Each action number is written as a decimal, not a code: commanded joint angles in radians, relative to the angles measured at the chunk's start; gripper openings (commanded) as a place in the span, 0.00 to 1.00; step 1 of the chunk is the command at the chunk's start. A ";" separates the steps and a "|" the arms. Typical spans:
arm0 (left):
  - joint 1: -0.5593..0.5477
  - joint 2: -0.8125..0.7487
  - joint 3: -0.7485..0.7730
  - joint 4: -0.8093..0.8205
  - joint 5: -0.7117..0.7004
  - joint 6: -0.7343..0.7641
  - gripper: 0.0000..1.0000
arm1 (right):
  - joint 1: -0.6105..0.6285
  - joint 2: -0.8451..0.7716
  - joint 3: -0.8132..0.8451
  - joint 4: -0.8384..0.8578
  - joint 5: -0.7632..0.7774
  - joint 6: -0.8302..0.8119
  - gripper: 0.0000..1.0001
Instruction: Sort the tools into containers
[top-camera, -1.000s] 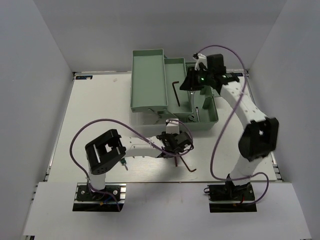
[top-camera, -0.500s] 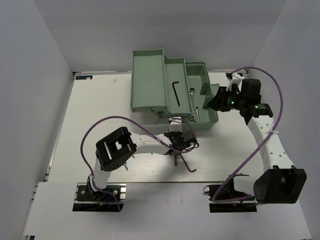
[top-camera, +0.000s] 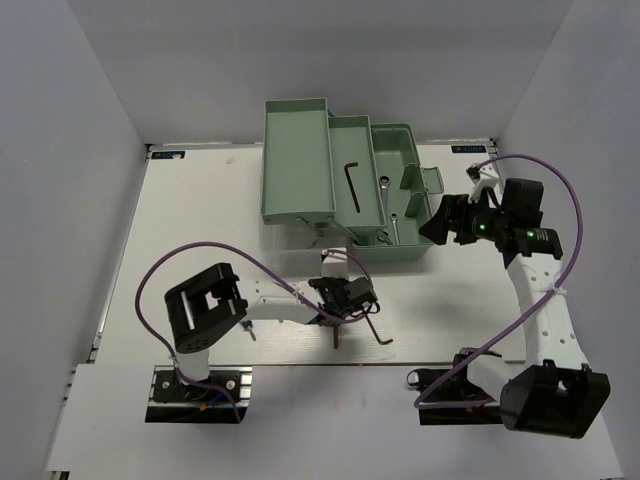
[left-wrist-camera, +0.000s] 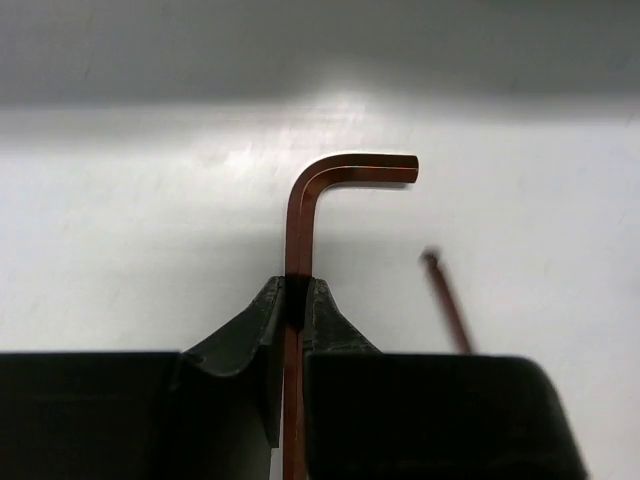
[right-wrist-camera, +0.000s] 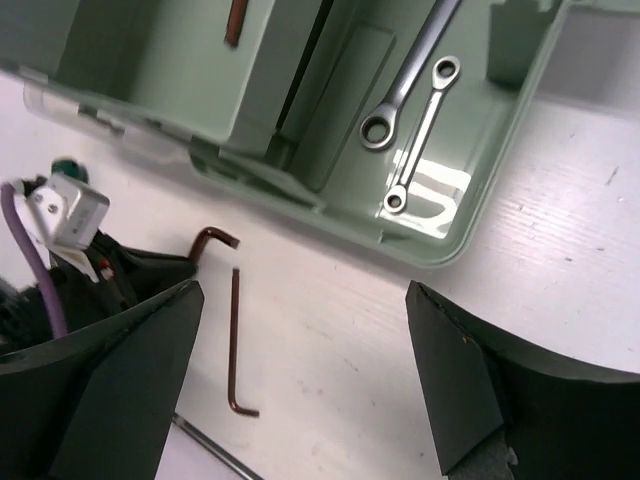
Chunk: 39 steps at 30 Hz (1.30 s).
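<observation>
My left gripper is shut on the long arm of a dark L-shaped hex key, low over the table in front of the pale green toolbox. In the top view that left gripper is near the table's middle. A second hex key lies loose just right of it. A third hex key rests in a toolbox tray. Two silver wrenches, one long and one small, lie in the right compartment. My right gripper hangs open and empty right of the toolbox.
The toolbox's left tray stands raised and a clear plastic bin sits on the table beneath it. The table's metal edge runs near the loose hex key. A small green tool lies by the left arm. White walls enclose the table.
The right arm drew back from over the toolbox to its right side and opened its jaws. The left gripper closed on the hex key and shifted slightly toward the near edge.
</observation>
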 joint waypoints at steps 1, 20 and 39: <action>-0.038 -0.133 -0.033 -0.006 0.048 0.113 0.00 | -0.011 -0.047 -0.041 -0.074 -0.071 -0.117 0.88; -0.037 -0.351 0.258 0.122 0.086 0.586 0.00 | -0.040 -0.077 -0.211 -0.191 -0.154 -0.438 0.00; 0.307 0.237 1.037 0.007 -0.029 0.847 0.00 | -0.011 -0.085 -0.343 -0.194 -0.206 -0.580 0.84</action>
